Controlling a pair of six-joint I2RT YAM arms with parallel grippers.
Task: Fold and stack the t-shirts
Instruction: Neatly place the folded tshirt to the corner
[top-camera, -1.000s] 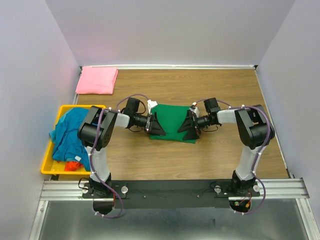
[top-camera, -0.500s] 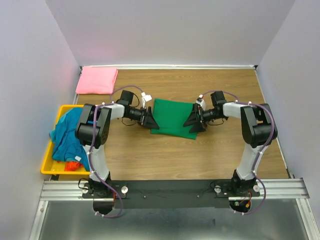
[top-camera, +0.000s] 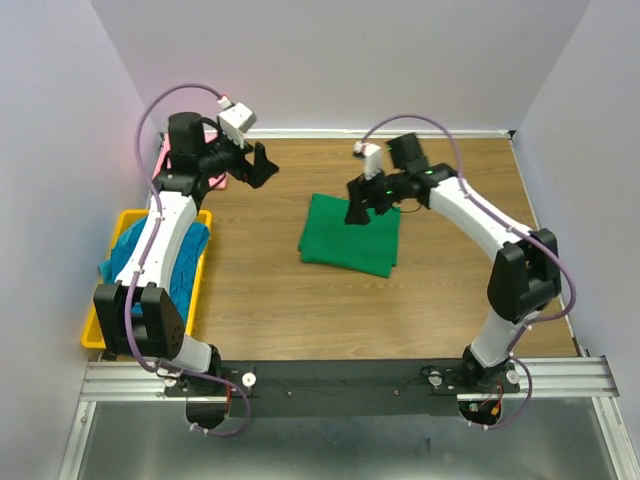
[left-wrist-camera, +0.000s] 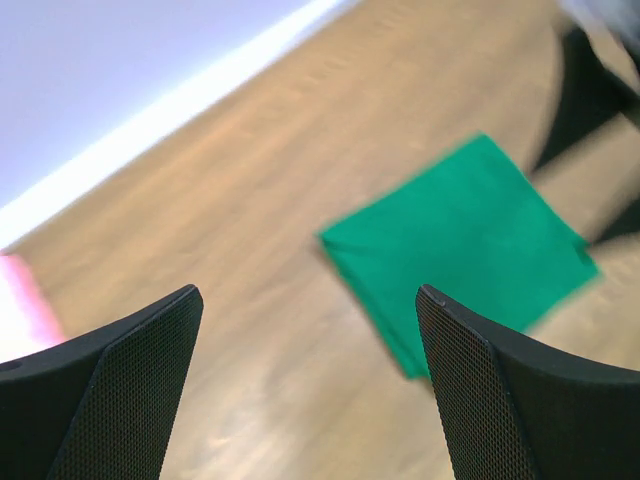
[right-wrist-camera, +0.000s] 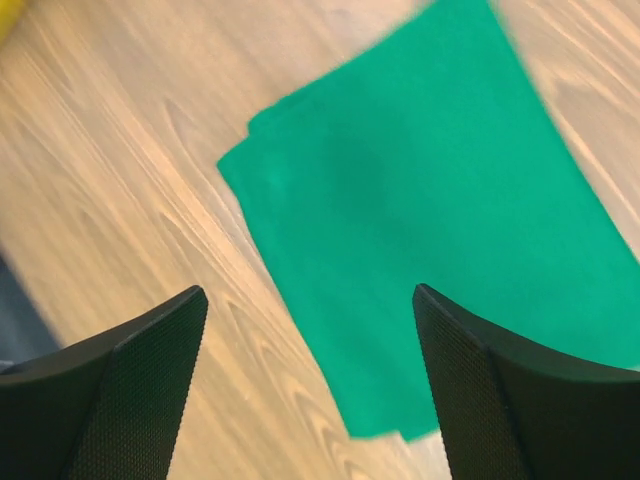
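A bright green t-shirt (top-camera: 350, 238) lies folded into a flat rectangle on the middle of the wooden table. My right gripper (top-camera: 359, 206) hovers open above its far edge, and in the right wrist view the green t-shirt (right-wrist-camera: 430, 220) lies below the empty right gripper (right-wrist-camera: 308, 291). Raised at the back left, my left gripper (top-camera: 257, 165) is open and empty. Its arm covers most of the folded pink t-shirt (top-camera: 159, 166). The left wrist view is blurred and shows the green t-shirt (left-wrist-camera: 460, 250) and a pink corner (left-wrist-camera: 14, 300) past the left gripper (left-wrist-camera: 308, 292). A teal-blue t-shirt (top-camera: 121, 262) lies crumpled in the bin.
A yellow plastic bin (top-camera: 92, 330) stands at the table's left edge, partly under my left arm. White walls close in the table at the back and on both sides. Bare wood surrounds the green shirt.
Both grippers have lifted off the green shirt's sides. The left arm has swung up and back towards the pink shirt; the right one has risen over the green shirt's far edge.
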